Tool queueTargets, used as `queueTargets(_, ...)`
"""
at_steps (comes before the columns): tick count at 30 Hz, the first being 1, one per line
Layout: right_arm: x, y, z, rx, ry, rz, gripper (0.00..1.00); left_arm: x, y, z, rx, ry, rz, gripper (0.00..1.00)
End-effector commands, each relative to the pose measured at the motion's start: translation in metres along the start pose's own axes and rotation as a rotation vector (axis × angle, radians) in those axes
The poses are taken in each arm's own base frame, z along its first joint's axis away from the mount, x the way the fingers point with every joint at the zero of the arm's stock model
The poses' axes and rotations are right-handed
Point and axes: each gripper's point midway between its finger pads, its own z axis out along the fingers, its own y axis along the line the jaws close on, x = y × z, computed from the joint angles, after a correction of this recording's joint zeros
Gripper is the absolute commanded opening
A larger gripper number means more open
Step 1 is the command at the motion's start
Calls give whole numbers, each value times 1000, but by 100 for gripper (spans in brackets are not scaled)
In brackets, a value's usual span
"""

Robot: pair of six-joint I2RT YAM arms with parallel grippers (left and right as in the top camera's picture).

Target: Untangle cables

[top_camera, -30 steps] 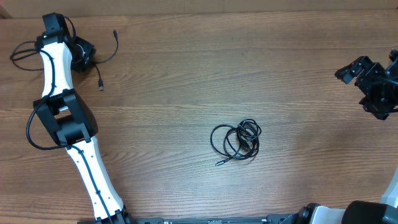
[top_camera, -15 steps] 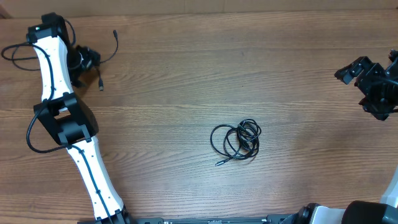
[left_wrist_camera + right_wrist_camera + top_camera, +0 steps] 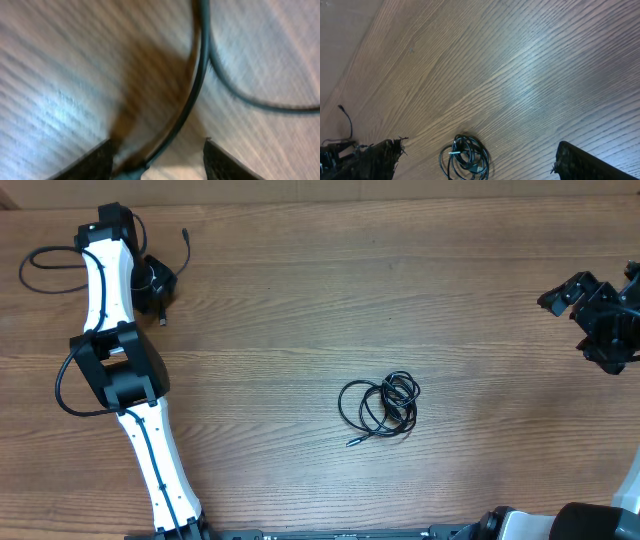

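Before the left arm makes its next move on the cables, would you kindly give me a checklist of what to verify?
1. Left claw has its jaws apart: ok, it is open.
2. Thin black loose cable strand runs between the left claw's fingers: ok, and it is not clamped.
3. Left wrist view is sharp enough to judge contact: not ok, it is blurred.
4. Small coil of thin black cables lies well apart from the strand: ok.
5. Right claw is open and away from the coil: ok.
6. How tightly the coil is knotted: cannot tell.
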Motion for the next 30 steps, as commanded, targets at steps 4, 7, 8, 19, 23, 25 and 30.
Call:
queueTargets(4,0,1,-2,1,-8,-12,100,8,2,18,-4,38,24,23)
queueTargets(7,0,2,-2,0,-10,-13,100,10,-9,17,53,53,27,19)
queueTargets(8,0,2,-2,0,-10,-14,100,10,-15,17,84,58,29,19)
queueTargets(19,0,2,-2,0,-10,-15,100,5,-50,9,259,61,48,24)
queueTargets(23,0,2,-2,0,-10,-17,100,-2,-61,1,319,35,91,24)
queueTargets(25,0,2,-2,0,-10,-16,100,-7,-69,-5,355,14,122,28)
queueTargets(30,0,2,-2,0,-9,-16,100,-15,-79,-18,397,-22,144,50)
